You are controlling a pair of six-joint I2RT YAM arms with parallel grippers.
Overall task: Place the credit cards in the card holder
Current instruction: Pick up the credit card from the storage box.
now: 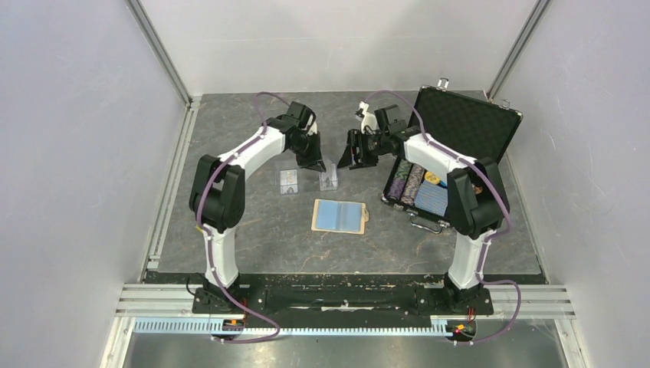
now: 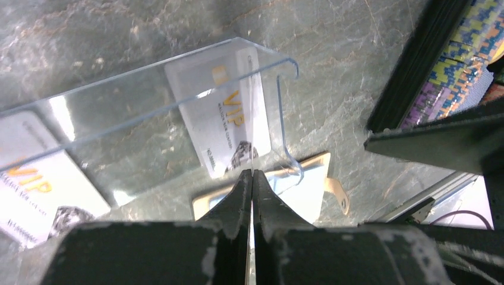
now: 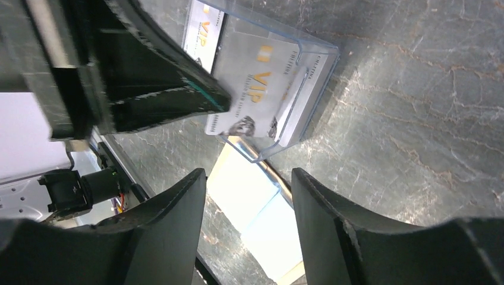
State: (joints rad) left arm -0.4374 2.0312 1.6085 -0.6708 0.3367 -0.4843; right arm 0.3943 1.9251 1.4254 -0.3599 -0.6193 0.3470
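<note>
Left hand shut at clear tray edge; right hand open nearby.

txt: "VIP" gold | on: both credit cards | small print: unreadable

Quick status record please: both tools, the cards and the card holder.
left tool: shut at the clear stand; whether it pinches a card, cannot tell
right tool: open, empty
VIP card: at the clear stand, not in the wallet
second card: in a clear stand to the left
card holder: lying open, no card seen in it
black case: open, far right
</note>
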